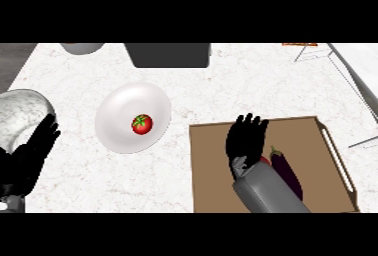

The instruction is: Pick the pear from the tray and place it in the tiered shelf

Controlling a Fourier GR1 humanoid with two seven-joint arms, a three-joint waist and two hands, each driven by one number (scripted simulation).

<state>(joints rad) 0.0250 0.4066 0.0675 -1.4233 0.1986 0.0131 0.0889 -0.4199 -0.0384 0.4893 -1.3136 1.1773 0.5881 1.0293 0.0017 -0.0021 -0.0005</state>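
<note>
A brown tray (214, 170) lies at the lower right of the counter. Over its middle hovers my right hand (246, 140), fingers straight and pointing away from me, open. The pear shows only in part; the hand and forearm cover part of the tray's floor. A small reddish patch (265, 160) of the pear peeks out beside the wrist. A dark purple eggplant (286, 170) lies in the tray just right of the forearm. The wire tiered shelf (353, 75) runs along the upper right edge. At the left edge my left hand (33, 150) rests open, fingers up.
A white plate (122, 107) with a red tomato (142, 124) sits left of the tray. A dark grey box (168, 55) and a grey bowl (81, 48) stand at the back. A rounded grey object (22, 117) is at the far left.
</note>
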